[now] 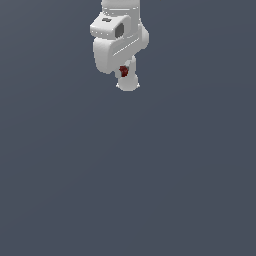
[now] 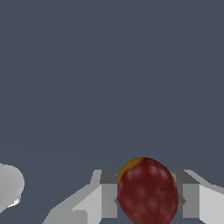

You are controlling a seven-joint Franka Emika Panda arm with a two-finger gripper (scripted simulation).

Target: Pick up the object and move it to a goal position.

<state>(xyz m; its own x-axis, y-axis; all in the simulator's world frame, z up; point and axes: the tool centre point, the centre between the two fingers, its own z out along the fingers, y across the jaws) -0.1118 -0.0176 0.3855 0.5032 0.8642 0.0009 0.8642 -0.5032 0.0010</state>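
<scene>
Half-hidden object [image 2: 146,190] between end effector [image 2: 148,197] fingers.

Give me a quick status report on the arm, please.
White gripper shut on dark red rounded object with a yellow patch. Object held between the fingers. Nothing seen in the way.

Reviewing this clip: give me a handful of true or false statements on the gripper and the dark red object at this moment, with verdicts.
1. The object sits between the gripper's fingers. True.
2. The object is plain dark red all over. False: the wrist view shows a yellow-orange patch at one end.
3. The jaws are wide open with nothing in them. False: they stand closed against both sides of the object.
4. In the exterior view the object shows as a small dark red spot low on the white arm. True.
5. The object looks cube-shaped in the wrist view. False: it looks rounded, like an egg.
</scene>
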